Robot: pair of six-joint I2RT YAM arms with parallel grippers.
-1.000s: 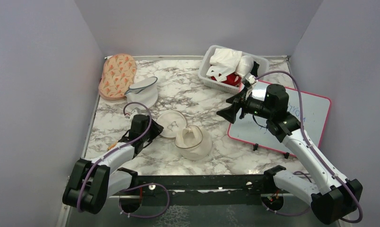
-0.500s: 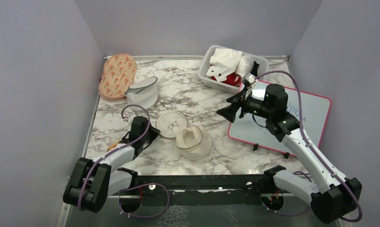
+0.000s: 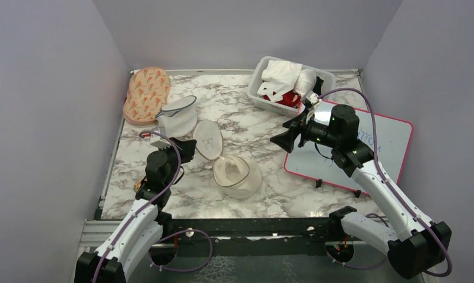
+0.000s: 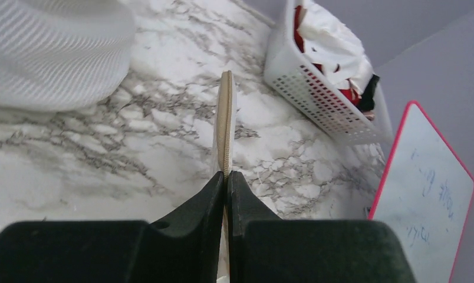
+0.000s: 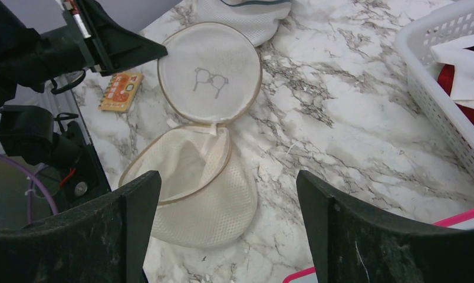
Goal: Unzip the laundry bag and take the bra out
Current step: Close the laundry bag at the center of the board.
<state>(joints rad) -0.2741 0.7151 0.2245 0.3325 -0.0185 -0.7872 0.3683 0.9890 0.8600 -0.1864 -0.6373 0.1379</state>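
Laundry bag (image 5: 210,73): found open near the middle of the marble table (image 3: 252,127), its two round halves joined at one short hinge point.
Lid half: the flat face with the small dark line drawing is raised off the table and tilted; in the left wrist view it is seen edge-on and upright.
Lower half (image 5: 193,188): lying on the table as a cream mesh bowl, its mouth turned up, nearer the arm bases than the lid.
Bra: not told apart with certainty; only pale cream material is seen inside the lower half.
Left gripper (image 4: 226,177): fingers pressed together on the thin rim of the lid, which is pinched between them.
Right gripper (image 3: 285,134): fingers spread wide, nothing between them; held above the table, right of the bag and well apart from it, aimed toward it.
White basket (image 3: 253,94): at the back of the table, just right of centre, filled with white cloth and a red garment.
Whiteboard (image 3: 388,147): pink-edged, lying under the right arm.
Orange-patterned pouch (image 3: 146,94): at the far left corner.
White-and-grey pouch (image 3: 177,118): just beside the orange one, near the lifted lid.
Small orange card (image 5: 121,91): flat on the table by the left gripper.
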